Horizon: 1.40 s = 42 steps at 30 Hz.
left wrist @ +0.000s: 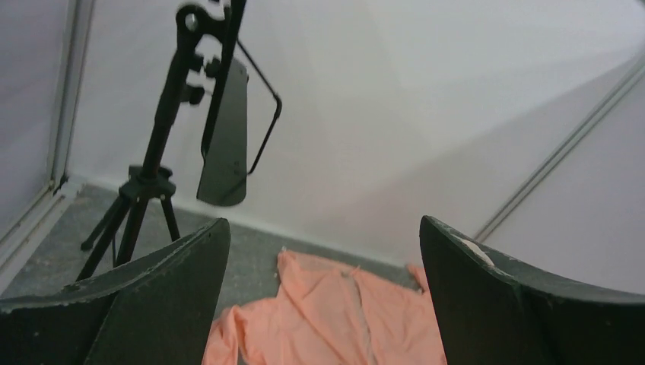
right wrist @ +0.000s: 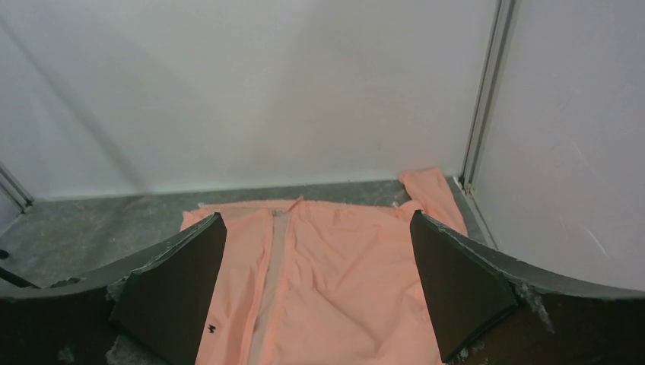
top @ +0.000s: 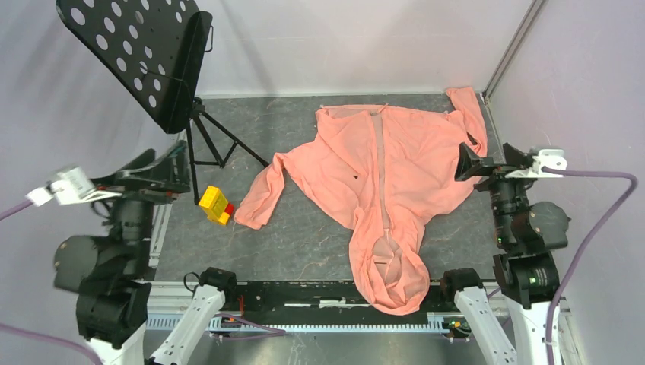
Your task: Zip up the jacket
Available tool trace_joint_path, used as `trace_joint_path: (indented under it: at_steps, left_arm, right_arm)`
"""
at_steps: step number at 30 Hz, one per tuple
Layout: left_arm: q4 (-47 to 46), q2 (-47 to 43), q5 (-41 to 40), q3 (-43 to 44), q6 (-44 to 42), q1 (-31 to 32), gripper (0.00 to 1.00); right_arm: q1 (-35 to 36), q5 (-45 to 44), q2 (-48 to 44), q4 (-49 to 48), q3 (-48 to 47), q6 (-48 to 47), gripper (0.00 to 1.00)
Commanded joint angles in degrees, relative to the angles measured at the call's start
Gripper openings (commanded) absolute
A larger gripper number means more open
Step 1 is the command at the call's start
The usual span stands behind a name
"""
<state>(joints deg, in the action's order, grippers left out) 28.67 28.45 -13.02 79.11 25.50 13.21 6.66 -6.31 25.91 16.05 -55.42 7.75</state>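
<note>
A: Jacket [top: 395, 175], salmon-pink thin hooded fabric: hem toward far edge, hood over near edge; probably limp, light.
B: Grasp beside pale zipper strip [top: 379, 163]; left gripper [left wrist: 323, 228], right gripper [right wrist: 316, 217]: jaws spread.

A music stand [top: 137, 53] and yellow block [top: 215, 204] stand left of the jacket [top: 414, 156].

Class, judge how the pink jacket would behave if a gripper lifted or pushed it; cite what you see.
Probably floppy: the jacket lies flat and creased, with one sleeve bent. Likely light, since the fabric looks thin. Pushed, it would probably bunch along those creases rather than slide as one piece.
</note>
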Motion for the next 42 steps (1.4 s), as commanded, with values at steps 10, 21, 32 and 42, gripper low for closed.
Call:
trace_joint_path:
  at_steps: [10, 21, 32, 42]
  left_arm:
    - [8.0, 0.4, 15.5, -15.3, 0.7, -0.3, 1.0]
    - [-8.2, -0.5, 36.6, -34.8, 9.9, -0.2, 1.0]
    - [-23.6, 1.5, 23.9, -45.6, 10.4, 13.2, 1.0]
    - [-39.0, 33.2, 6.4, -32.8, 1.4, 34.0, 1.0]
  right_arm:
    - [0.1, 1.5, 10.8, -1.6, 9.6, 4.1, 0.98]
    - [0.2, 10.0, 21.8, -21.0, 21.3, 12.6, 0.98]
    - [0.5, 15.8, 46.8, -43.2, 17.7, 26.7, 0.89]
    - [0.4, 17.0, 70.3, -46.0, -0.5, 27.6, 0.85]
